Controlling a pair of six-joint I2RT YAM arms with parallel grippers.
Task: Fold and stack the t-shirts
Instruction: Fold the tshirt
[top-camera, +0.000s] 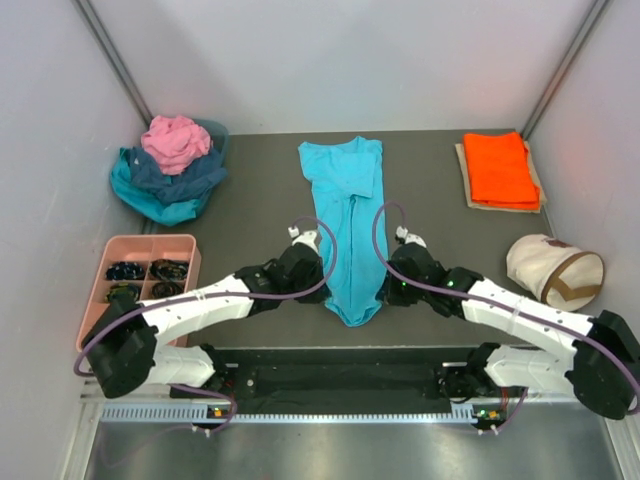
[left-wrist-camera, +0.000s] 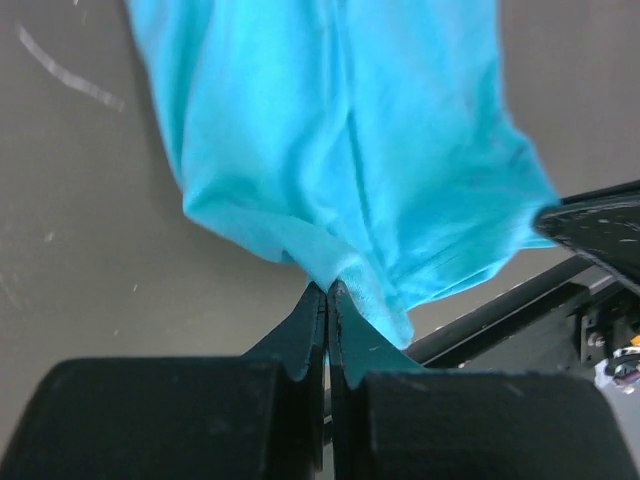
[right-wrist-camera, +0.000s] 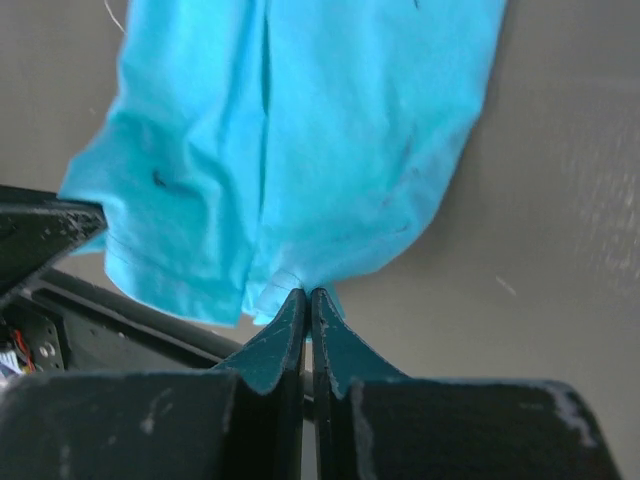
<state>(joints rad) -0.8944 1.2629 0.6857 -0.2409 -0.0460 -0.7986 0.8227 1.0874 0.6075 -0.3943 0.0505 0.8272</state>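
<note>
From above, you have the turquoise shirt (top-camera: 345, 215) lying lengthwise down the middle of the table (top-camera: 260, 200). It is folded into a narrow strip, with the collar at the far end and the hem at the near end. Your left gripper (top-camera: 328, 288) meets the hem's left corner and your right gripper (top-camera: 386, 290) meets its right corner. The two arms angle in from either side. An orange shirt (top-camera: 498, 168) lies folded flat far right of the turquoise shirt, on a tan sheet (top-camera: 462, 160). Far left of the turquoise shirt is a heap, with a pink shirt (top-camera: 175, 140) on top, a navy shirt (top-camera: 188, 180) under it and a teal shirt (top-camera: 150, 198) at the bottom. A pink tray (top-camera: 150, 243) with dark items in its compartments sits near left of the turquoise shirt. A cream bag (top-camera: 552, 270) with a brown strap sits near right of it. Any marking on the bag is too small to read.

In the left wrist view, your left gripper (left-wrist-camera: 327, 295) has its fingers pressed together on a bunched fold of the hem. The turquoise shirt (left-wrist-camera: 340, 150) spreads away beyond the tips. A black part shows at the right edge, beside the cloth.

In the right wrist view, your right gripper (right-wrist-camera: 308, 300) is likewise clamped on a pinch of hem. The turquoise shirt (right-wrist-camera: 300, 130) fans out ahead of it.
</note>
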